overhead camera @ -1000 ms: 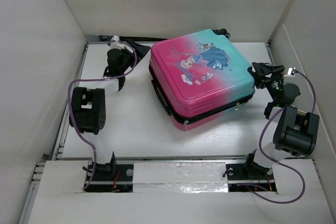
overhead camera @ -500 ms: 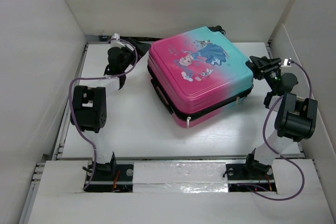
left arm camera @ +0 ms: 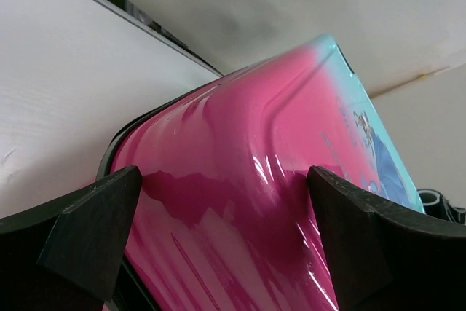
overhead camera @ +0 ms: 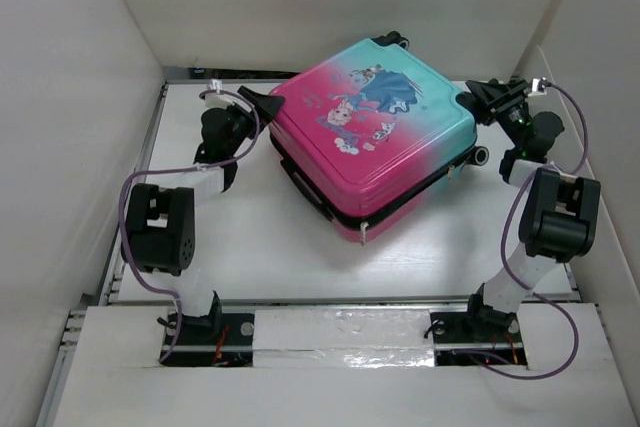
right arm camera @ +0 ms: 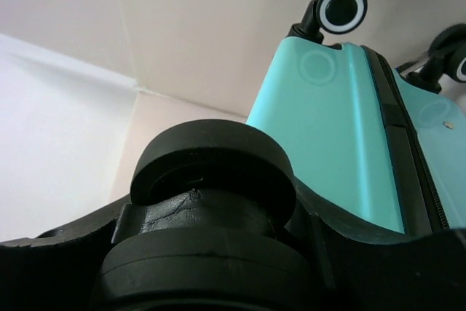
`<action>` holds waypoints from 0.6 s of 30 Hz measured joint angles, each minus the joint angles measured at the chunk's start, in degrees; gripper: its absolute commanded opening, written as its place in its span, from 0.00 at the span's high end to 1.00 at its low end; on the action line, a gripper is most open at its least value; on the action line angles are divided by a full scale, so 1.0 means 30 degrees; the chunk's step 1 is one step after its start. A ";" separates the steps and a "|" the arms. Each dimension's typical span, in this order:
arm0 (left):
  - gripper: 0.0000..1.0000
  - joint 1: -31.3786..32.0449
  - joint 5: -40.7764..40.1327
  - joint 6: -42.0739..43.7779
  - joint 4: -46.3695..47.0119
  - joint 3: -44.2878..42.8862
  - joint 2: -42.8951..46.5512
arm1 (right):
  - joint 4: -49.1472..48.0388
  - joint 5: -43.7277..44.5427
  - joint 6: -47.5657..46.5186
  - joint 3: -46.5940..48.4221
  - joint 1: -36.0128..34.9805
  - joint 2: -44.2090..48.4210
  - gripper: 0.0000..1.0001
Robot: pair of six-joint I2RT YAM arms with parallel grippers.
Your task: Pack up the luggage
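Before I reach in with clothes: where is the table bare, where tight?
Bare: the table's near strip between the luggage and the arm bases. Tight: the luggage's far corners, where the left gripper and right gripper meet it.

A black wheel (right arm camera: 211, 172) is seen close up at bottom centre, filling much of the view. It is flanked by the dark fingers (right arm camera: 44, 260) of the gripper (right arm camera: 218, 282), which appear pressed against it on both sides, though black on black the edges are hard to separate. Behind it, at right, the teal shell of the luggage (right arm camera: 328, 129) is crossed by a black zipper trim (right arm camera: 402, 136). A white-ringed wheel (right arm camera: 342, 9) is seen at its top corner, and a third wheel (right arm camera: 455, 52) is partly cut off at the right edge. A white wall (right arm camera: 182, 27) is seen behind.
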State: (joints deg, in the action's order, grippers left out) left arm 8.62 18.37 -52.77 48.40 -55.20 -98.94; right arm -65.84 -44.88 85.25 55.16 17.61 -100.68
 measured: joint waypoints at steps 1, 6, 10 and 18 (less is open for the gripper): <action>0.06 0.0007 -0.0321 0.0102 -0.0117 0.0576 0.0648 | -0.0153 -0.0153 0.0240 0.0568 -0.0189 -0.0466 0.86; 0.06 0.0503 -0.2630 0.0954 -0.0940 0.2790 0.3388 | -0.0794 -0.0940 0.0517 0.2127 -0.0962 -0.2681 0.85; 0.06 0.1464 -0.4670 0.1588 -0.1632 0.3934 0.5173 | -0.0925 -0.1384 0.0525 0.2477 -0.1049 -0.3563 0.79; 0.06 0.3643 -0.8692 0.2550 -0.3912 0.6419 0.9697 | 0.0991 -0.3111 -0.3213 0.5464 -0.1996 -0.4707 0.71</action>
State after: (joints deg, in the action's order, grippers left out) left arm 19.55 -7.70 -45.12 36.67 -35.94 -69.84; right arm -62.87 -54.22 75.61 71.55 11.62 -114.80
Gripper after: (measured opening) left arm 0.949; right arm 0.614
